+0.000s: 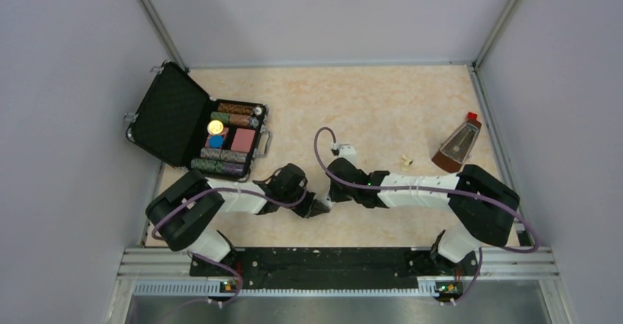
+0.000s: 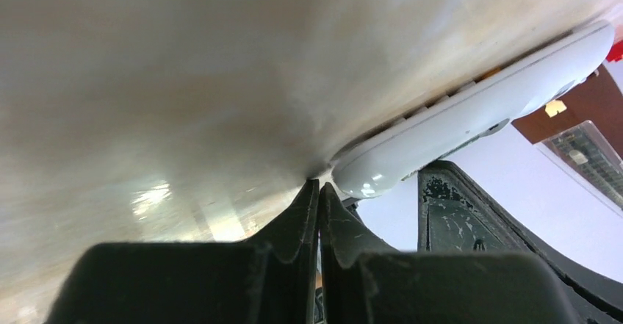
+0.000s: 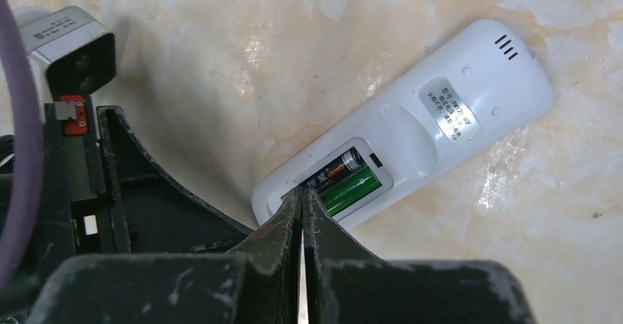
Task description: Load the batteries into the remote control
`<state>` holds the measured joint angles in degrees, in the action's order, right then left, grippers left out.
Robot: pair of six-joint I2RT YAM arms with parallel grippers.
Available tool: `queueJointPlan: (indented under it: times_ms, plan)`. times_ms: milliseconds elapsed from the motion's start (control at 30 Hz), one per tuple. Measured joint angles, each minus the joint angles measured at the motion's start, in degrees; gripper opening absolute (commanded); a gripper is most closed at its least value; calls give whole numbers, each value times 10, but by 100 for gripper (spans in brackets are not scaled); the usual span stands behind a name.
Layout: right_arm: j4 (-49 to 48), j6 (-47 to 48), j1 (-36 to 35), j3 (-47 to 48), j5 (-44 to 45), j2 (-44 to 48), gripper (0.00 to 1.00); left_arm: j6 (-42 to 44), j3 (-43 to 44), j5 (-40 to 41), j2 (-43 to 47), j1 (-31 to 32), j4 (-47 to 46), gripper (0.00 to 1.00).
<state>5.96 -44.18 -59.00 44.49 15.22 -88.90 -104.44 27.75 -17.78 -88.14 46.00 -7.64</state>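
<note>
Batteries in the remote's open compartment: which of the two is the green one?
The green battery is the lower one in the right wrist view, lying beside the dark battery with orange markings.

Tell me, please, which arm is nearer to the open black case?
Left. The left arm lies close beside the near edge of the black case; the right arm reaches in from the right side, well away from it.

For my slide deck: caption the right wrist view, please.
Shut right tool at the open compartment of the face-down remote control, both batteries lying inside side by side.
</note>
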Motion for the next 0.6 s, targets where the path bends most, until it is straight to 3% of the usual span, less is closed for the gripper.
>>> queueJointPlan:
  times_ms: [200,367,600]
  plan:
    - [63,-1,0,35,3,0,0,34,14,29,44,-16,101,13]
    - [114,-11,0,81,12,15,17,112,80,110,101,-17,242,18]
    - [144,-46,0,112,28,23,38,197,144,291,264,-21,429,26]
